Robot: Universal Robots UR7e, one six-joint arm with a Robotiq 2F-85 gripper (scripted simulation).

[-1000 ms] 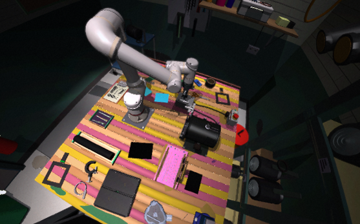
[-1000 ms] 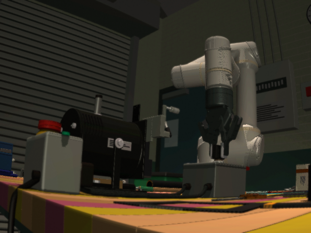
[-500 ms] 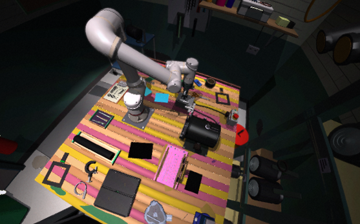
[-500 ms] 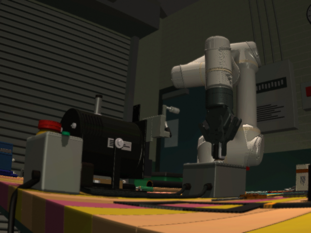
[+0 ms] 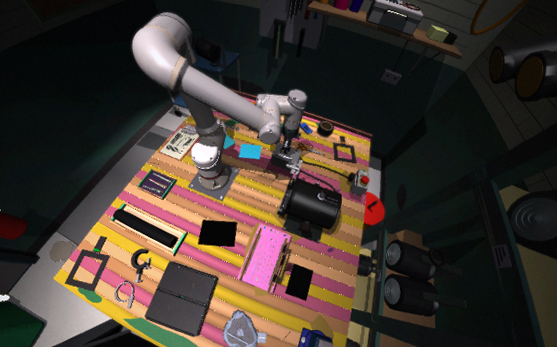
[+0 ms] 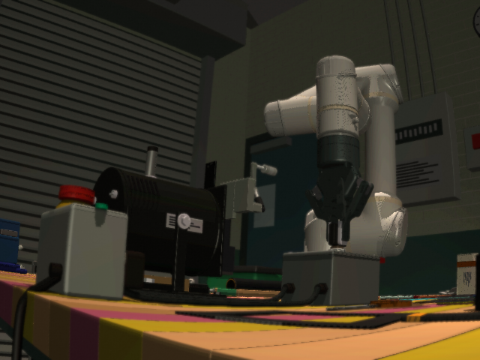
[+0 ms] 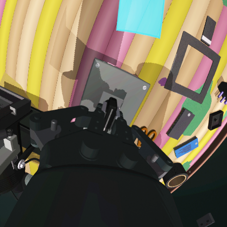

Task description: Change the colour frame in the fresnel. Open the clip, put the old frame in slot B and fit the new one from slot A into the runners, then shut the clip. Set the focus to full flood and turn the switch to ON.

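Observation:
My gripper [image 6: 336, 237] [image 7: 110, 110] [image 5: 288, 148] points straight down onto the top of a grey switch box [image 6: 330, 276] [image 7: 113, 90] [image 5: 285, 160]. The box sits on the striped table behind the black fresnel lamp [image 5: 311, 203] [image 6: 161, 226]. A cable runs from the box toward the lamp. A small switch lever [image 7: 110, 107] stands on the box's top plate. A black colour frame [image 7: 192, 67] [image 5: 344, 152] lies flat on the table beyond the box. The gripper is closed on the switch lever.
A grey box with a red button [image 6: 83, 248] [image 5: 361, 181] stands by the table's edge near the lamp. A cyan gel sheet [image 7: 140, 17] [image 5: 250, 151], a tape roll [image 7: 176, 179], scissors [image 7: 147, 134] and small black parts lie around the switch box.

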